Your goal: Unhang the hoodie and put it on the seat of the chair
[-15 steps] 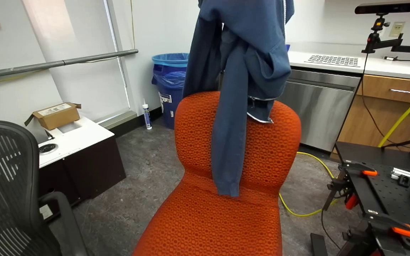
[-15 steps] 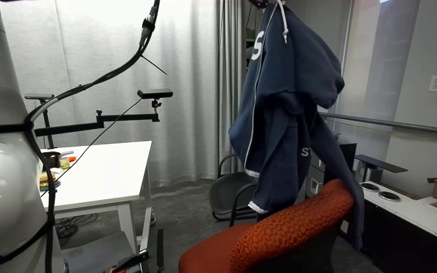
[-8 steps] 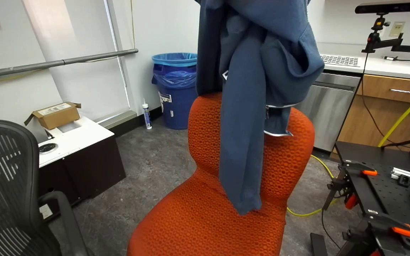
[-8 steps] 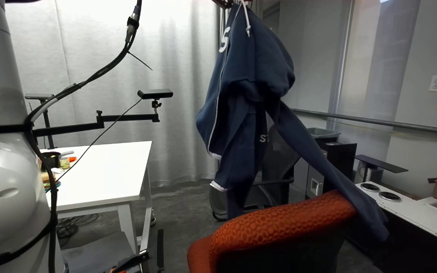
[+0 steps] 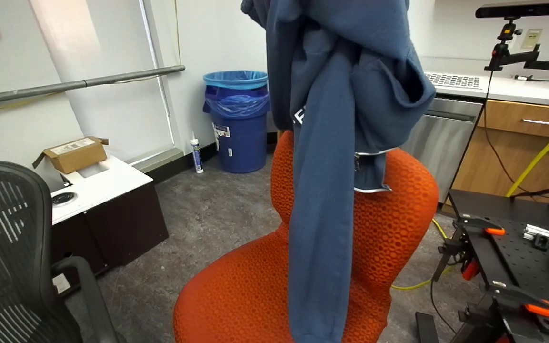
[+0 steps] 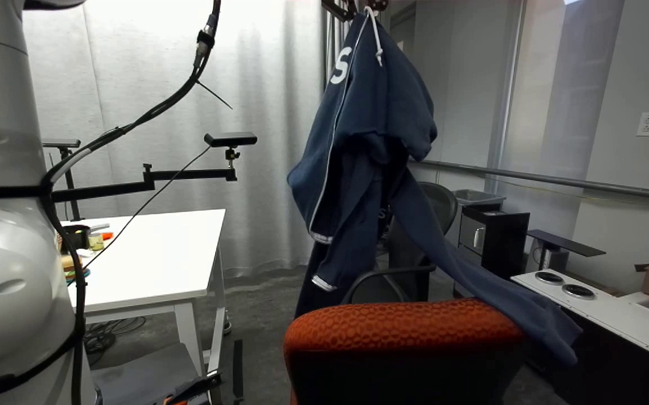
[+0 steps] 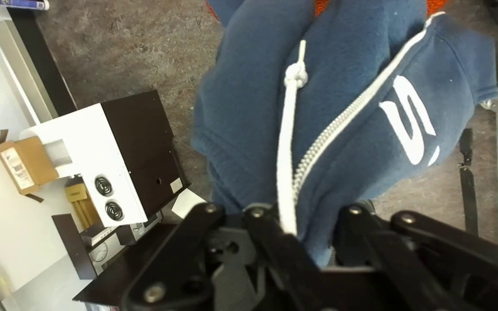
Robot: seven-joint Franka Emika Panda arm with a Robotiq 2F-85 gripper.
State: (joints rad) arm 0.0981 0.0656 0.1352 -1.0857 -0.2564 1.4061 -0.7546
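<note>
1. The gripper [image 7: 307, 231] pinches the top of the hoodie [image 6: 372, 107], close to its white string [image 7: 286, 151]. Its fingers [image 7: 363, 237] are a little way apart, with blue cloth bunched up between them.
2. The hoodie hangs down from the gripper, up in the air by the orange chair [image 5: 398, 209].
3. In an exterior view, a long sleeve [image 5: 322, 214] hangs down in front of the chair's back and seat [image 5: 236, 290]. I cannot tell if it touches the seat.
4. A zipper [image 7: 335, 129] and a big white letter S [image 7: 413, 121] show on the hoodie's front.
5. A blue bin [image 5: 241, 133] stands on the floor past the orange chair.
6. A brown box [image 5: 76, 157] sits on a low white-topped unit [image 5: 112, 178].
7. A white table [image 6: 155, 253] stands near the robot's arm [image 6: 3, 247].
</note>
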